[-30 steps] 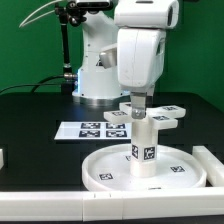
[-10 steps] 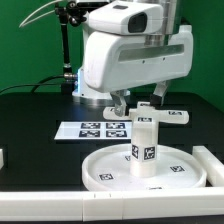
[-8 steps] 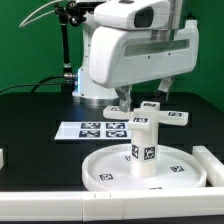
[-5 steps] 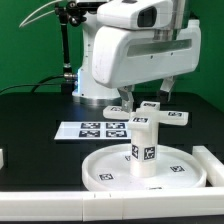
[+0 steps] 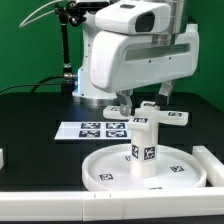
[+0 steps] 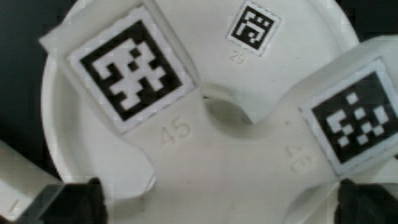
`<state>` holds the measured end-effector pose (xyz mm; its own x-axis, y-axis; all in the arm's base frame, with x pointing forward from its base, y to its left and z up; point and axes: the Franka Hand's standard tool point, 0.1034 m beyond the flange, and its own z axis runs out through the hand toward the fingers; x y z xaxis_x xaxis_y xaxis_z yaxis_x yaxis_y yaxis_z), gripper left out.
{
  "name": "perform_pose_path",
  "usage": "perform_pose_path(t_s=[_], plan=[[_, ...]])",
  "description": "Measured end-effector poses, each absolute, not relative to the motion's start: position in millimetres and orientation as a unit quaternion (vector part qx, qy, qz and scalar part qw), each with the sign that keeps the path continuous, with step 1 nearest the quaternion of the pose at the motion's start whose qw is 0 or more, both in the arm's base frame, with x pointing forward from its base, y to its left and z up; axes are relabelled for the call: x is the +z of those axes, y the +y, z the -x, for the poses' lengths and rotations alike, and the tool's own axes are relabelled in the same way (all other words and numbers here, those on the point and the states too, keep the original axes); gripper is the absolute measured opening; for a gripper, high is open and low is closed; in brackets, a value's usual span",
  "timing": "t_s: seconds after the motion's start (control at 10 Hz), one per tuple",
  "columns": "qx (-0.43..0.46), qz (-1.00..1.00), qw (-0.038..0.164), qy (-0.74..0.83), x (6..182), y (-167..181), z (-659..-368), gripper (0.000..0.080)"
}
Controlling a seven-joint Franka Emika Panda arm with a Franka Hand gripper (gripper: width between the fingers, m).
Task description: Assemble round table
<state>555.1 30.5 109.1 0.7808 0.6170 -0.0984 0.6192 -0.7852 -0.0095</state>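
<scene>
The large white round disc (image 5: 100, 170) lies at the front of the table. The short cylindrical leg (image 5: 143, 145) stands upright in its middle, tags facing out. On top of the leg sits the cross-shaped foot piece (image 5: 173, 116). My gripper (image 5: 145, 100) hangs low over the foot piece, open, with one finger on either side of it. In the wrist view the foot piece (image 6: 196, 130) fills the picture with its tagged arms, and the dark fingertips (image 6: 71, 203) stand apart at the edge, nothing between the gripper (image 6: 217, 205) but the white part below.
The marker board (image 5: 92, 130) lies flat on the exterior view's left of the foot piece. A long white bar (image 5: 211, 166) lies at the disc's right. A small white piece (image 5: 2, 157) sits at the left edge. The robot's base (image 5: 95, 85) stands behind.
The gripper has turned while staying over the foot piece. In the last second it sank slightly towards it. Its jaws stayed open.
</scene>
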Motion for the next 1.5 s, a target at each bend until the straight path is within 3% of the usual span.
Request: perform_pose_path(t_s=[1.5], plan=[[-0.027, -0.946, 0.018, 0.323, 107.3, 30.4, -563.0, 0.0648]])
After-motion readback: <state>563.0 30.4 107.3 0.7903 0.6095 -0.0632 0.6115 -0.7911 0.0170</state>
